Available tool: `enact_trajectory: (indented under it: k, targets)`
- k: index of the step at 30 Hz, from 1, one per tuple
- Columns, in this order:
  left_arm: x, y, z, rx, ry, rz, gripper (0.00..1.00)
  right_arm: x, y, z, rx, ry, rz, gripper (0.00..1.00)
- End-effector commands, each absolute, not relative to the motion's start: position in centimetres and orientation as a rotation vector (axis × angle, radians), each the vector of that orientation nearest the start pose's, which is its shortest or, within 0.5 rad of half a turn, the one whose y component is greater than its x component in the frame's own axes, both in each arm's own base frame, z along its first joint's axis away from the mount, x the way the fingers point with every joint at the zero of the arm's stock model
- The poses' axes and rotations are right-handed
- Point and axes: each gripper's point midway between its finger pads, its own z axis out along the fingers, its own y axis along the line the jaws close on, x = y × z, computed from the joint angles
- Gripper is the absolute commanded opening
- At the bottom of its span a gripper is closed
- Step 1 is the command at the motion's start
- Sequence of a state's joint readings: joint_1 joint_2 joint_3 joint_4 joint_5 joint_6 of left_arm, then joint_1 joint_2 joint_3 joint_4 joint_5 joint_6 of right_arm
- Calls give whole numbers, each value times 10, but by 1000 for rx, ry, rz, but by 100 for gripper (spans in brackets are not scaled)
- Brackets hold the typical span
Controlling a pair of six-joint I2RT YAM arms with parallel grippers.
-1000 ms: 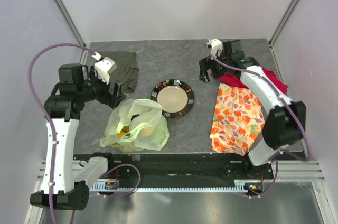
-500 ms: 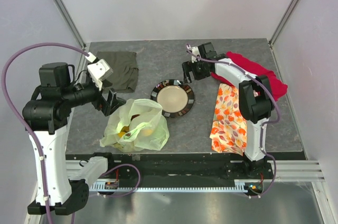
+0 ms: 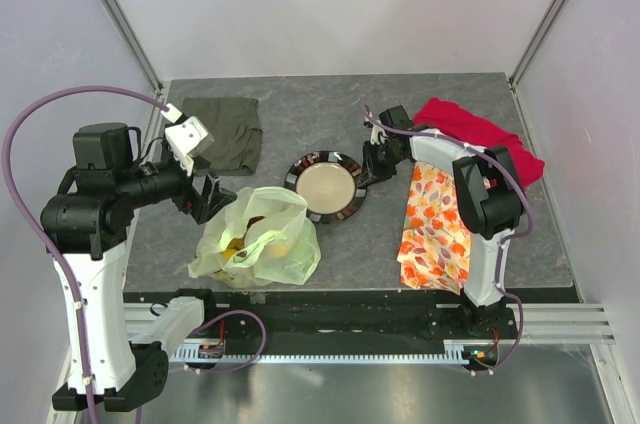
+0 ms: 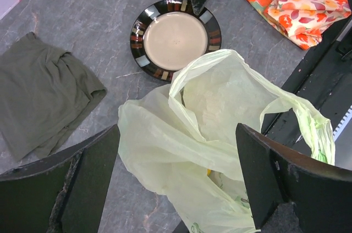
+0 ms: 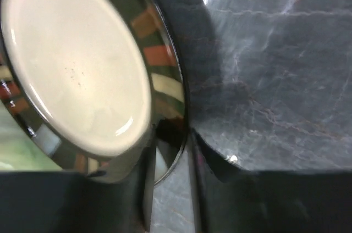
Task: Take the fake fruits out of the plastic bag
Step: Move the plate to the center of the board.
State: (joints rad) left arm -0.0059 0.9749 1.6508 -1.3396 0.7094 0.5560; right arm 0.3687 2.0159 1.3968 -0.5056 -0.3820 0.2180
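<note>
Lying on the desk [image 3: 330, 104], the plastic bag [image 3: 262, 244] (fake fruits [image 3: 240, 247] dimly inside) is seen from above just beside the left end effector [image 3: 208, 194]. Left wrist: the bag is flanked by wide-open fingers [image 4: 82, 183], nothing held. Right wrist: the right end effector [image 5: 169, 189] is pinched narrowly on the plate [image 5: 71, 68] rim.

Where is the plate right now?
In the top view the plate sits near the middle of the table, just beyond the plastic bag, with the flowered cloth to its right and the right gripper at its rim.
</note>
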Motion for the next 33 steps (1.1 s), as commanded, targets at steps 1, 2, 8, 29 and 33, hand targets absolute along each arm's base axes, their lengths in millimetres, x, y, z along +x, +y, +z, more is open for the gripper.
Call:
enact_trajectory:
  k: [1,2,8,29,33]
  targets:
    - [167,-99,366,949,1887,-478,92,352,233,42,-285,2744,817,12]
    - [170,-100,368,949,1874,-473,91,350,230,42,-309,2744,808,0]
    - [181,-100,368,949,1843,-457,91,315,194,52,-368,2834,753,0]
    - [160,-63,336,1017,2024,-245,99,232,156,77,-466,2905,784,82]
    - [138,-42,336,1003,2030,-73,99,250,180,142,-627,2662,931,98]
